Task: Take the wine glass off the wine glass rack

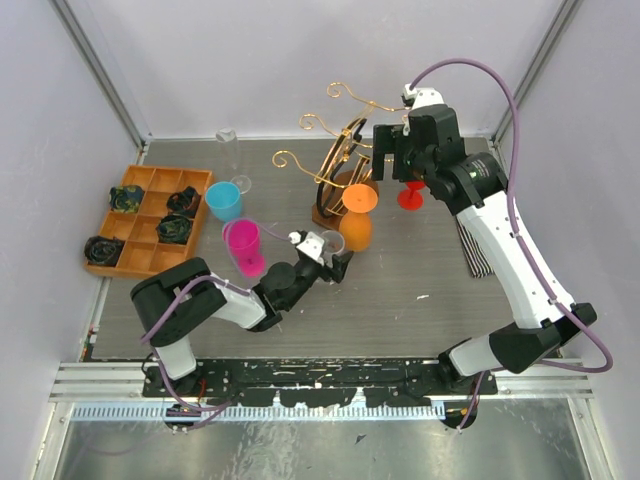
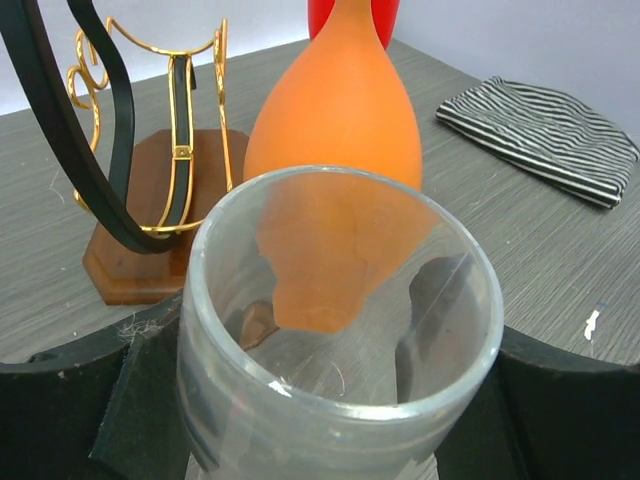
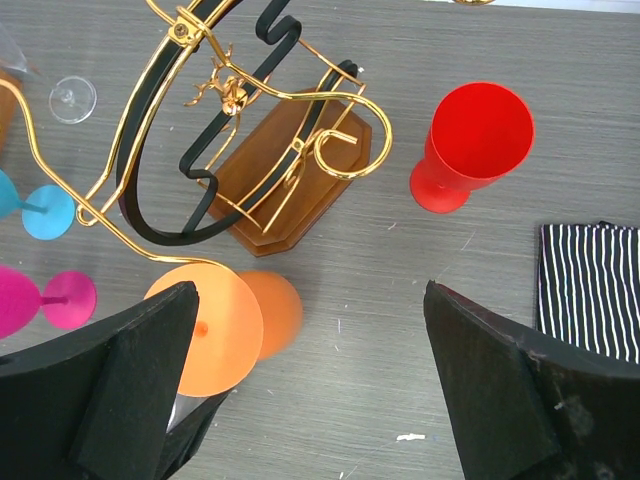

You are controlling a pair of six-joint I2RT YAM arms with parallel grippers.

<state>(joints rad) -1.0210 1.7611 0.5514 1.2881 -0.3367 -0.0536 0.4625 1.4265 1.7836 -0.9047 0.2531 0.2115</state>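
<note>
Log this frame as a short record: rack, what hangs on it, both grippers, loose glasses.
rack: upright on the table
on rack: orange wine glass, hanging upside down
left gripper: closed around a clear glass, close to the orange one
right gripper: open, empty, above the rack
off rack: red glass, pink glass, blue glass

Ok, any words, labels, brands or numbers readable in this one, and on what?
None. No lettering shows on the wine glass rack, orange glass, red glass, clear glass, striped cloth or wooden tray, in any view.
</note>
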